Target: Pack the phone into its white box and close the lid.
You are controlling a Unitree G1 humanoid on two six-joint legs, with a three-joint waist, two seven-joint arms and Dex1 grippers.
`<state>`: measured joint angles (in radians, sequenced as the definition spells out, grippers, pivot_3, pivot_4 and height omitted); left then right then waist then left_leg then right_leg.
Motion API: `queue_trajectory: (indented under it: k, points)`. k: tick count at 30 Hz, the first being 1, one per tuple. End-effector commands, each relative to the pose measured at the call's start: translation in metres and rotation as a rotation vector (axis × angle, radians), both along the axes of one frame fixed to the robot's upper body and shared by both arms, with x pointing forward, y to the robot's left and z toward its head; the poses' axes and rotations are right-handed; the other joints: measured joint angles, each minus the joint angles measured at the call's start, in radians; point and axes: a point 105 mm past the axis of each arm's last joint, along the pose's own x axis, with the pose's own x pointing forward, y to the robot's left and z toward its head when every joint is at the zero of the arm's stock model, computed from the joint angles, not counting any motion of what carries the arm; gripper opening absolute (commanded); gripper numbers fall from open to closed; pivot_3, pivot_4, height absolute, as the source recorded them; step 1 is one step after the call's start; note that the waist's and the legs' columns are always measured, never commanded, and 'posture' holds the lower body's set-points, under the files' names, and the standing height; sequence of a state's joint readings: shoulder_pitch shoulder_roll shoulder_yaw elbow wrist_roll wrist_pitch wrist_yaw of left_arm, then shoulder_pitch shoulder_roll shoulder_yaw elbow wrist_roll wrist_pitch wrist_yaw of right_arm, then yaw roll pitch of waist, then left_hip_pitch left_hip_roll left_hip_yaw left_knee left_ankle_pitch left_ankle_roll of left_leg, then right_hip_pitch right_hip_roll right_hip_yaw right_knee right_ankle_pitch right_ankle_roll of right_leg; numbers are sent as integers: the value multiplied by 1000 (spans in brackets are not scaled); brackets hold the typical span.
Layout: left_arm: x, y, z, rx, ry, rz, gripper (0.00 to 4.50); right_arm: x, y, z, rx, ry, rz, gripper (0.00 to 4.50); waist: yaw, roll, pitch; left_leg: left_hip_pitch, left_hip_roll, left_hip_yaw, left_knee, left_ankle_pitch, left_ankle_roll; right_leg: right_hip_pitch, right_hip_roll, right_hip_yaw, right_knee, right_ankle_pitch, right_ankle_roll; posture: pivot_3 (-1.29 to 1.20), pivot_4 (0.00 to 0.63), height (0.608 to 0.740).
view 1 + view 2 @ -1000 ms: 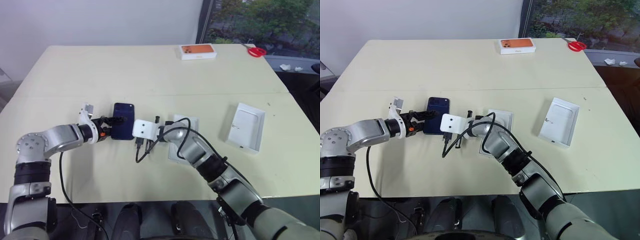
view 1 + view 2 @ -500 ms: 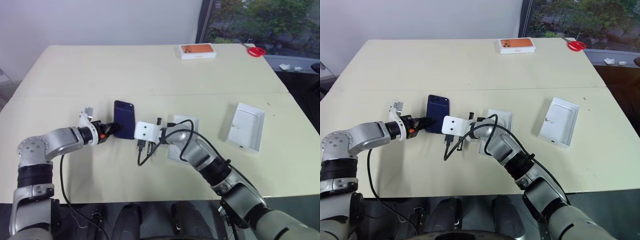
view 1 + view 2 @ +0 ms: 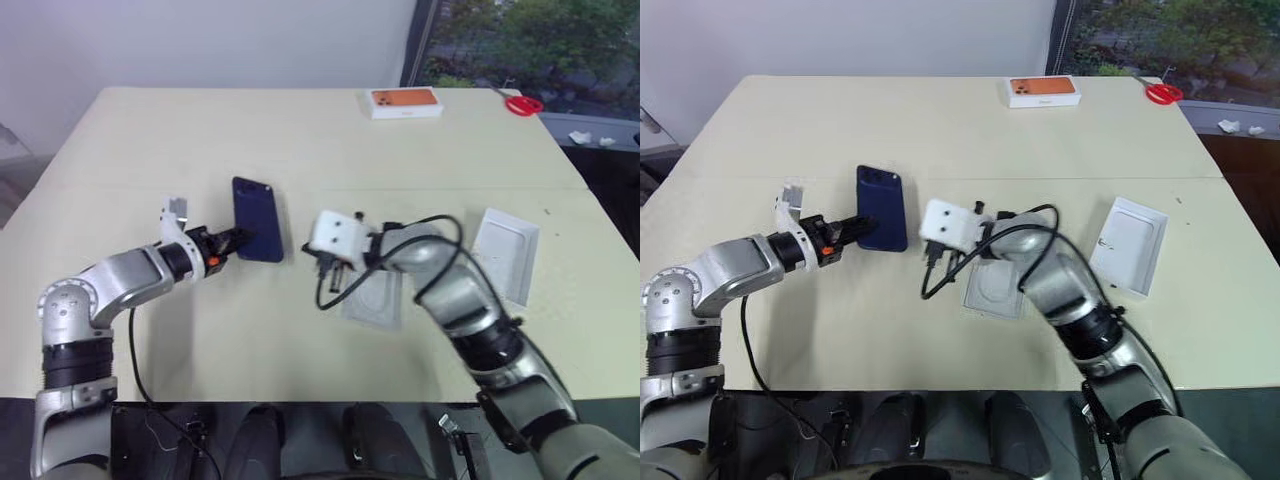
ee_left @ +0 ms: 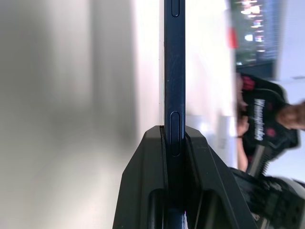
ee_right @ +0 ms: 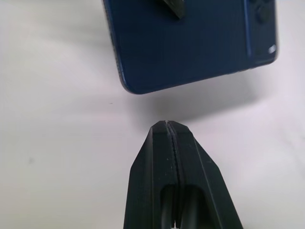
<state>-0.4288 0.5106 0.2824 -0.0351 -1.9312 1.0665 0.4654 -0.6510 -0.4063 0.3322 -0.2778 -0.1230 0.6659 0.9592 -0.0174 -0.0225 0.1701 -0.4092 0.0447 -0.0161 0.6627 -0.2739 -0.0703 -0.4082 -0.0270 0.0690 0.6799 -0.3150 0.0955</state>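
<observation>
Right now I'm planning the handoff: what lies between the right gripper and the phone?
Bare tabletop only, seen in the right wrist view: the shut right gripper stops short of the phone, which the left gripper pinches.

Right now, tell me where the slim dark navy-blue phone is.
The phone is left of table centre, pinched at its edge by the left gripper, with the shut right gripper just beside it.

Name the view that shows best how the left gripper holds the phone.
Left wrist view: both fingers clamp the phone, seen edge-on. Eye views show its blue back; right wrist view shows part of its back.
</observation>
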Motion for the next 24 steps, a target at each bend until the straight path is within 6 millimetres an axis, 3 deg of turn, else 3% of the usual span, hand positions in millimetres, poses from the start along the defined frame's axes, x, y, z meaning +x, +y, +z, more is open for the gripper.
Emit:
queue_trajectory:
  k: [1, 8, 13, 19, 24]
  points:
    - [-14, -36, 20, -31, -86, -65, 67, -11, -25, 15, 37, 19, -3, 0, 6, 0, 0, 0, -1, 0, 0, 0, 0, 0, 0, 0, 0, 0, 0, 0, 150, 731]
    - [-31, -106, 8, -35, -13, -229, 67, -8, -107, -1, -36, 83, -194, 0, 3, 1, 0, 0, -8, -4, 0, 1, 2, 4, 0, -1, -3, 0, 0, 0, 150, 731]
    - [-37, -135, -4, -55, 70, -299, 67, -6, -145, -8, -90, 95, -306, 0, 3, 1, 1, 0, -9, -4, 0, 1, 3, 4, 1, -1, -3, 0, 0, 0, 150, 731]
    - [-36, -146, -24, -25, 174, -320, 67, -3, -172, -13, -132, 88, -391, 0, 6, 1, 1, 1, -9, -4, 1, 1, 4, 5, 1, -1, -3, 0, 1, 0, 150, 731]
    - [-37, -153, -28, -15, 193, -356, 67, -3, -173, -14, -125, 87, -401, 0, 8, 1, 1, 0, -10, -4, 1, 1, 4, 5, 1, -1, -3, 0, 1, 0, 150, 731]
